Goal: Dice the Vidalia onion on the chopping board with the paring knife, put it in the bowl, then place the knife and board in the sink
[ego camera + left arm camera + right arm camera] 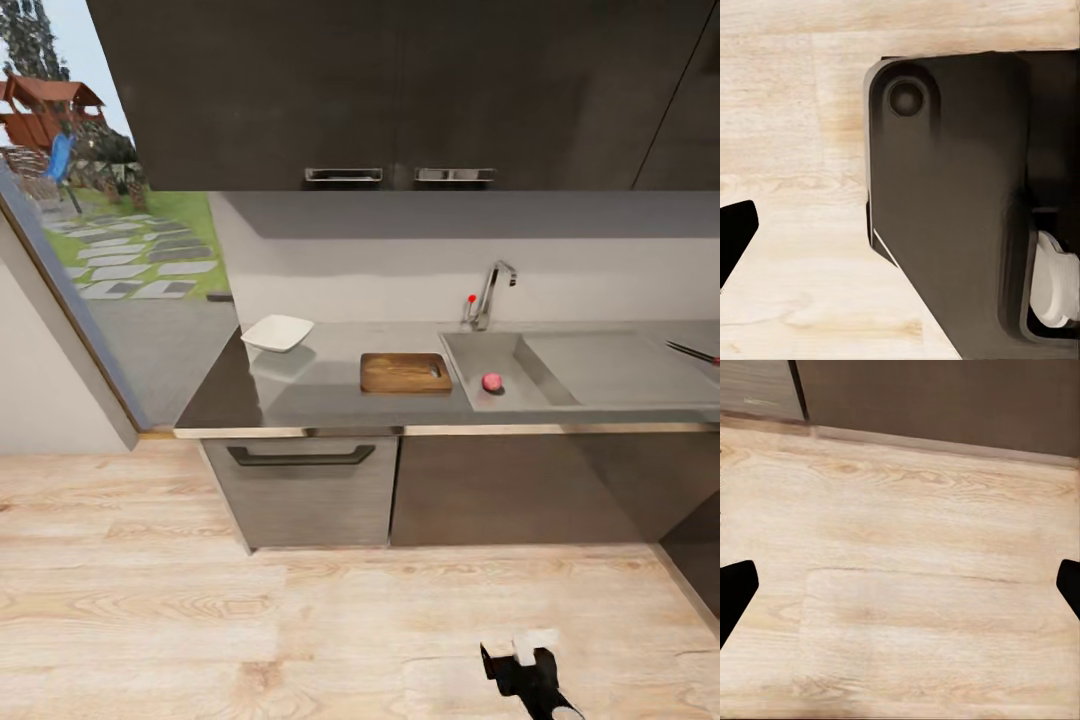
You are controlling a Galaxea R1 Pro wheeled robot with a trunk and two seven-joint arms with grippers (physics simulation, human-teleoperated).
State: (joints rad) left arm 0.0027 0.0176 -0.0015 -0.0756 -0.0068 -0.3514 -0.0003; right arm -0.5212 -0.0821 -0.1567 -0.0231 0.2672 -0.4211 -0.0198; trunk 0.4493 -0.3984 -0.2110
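The pinkish-red Vidalia onion (pixel 492 381) lies in the steel sink (pixel 520 395) basin, near its front wall. Left of the sink, the brown chopping board (pixel 405 372) rests flat on the grey countertop (pixel 330 395). Further left stands the white bowl (pixel 277 332). The paring knife (pixel 692 352) lies on the drainboard at the far right edge of the head view. My right gripper (pixel 518 662) hangs low over the floor, far short of the counter; its fingertips (pixel 736 592) stand wide apart, open and empty. One fingertip (pixel 735 234) of my left gripper (pixel 900 244) shows over the floor, beside my dark body.
A curved chrome faucet (pixel 490 290) rises behind the basin. Dark wall cabinets (pixel 400 90) hang above the counter. Below it are a drawer with a dark handle (pixel 300 456) and cabinet fronts. Wooden floor (pixel 200 620) lies between me and the counter. A window is at left.
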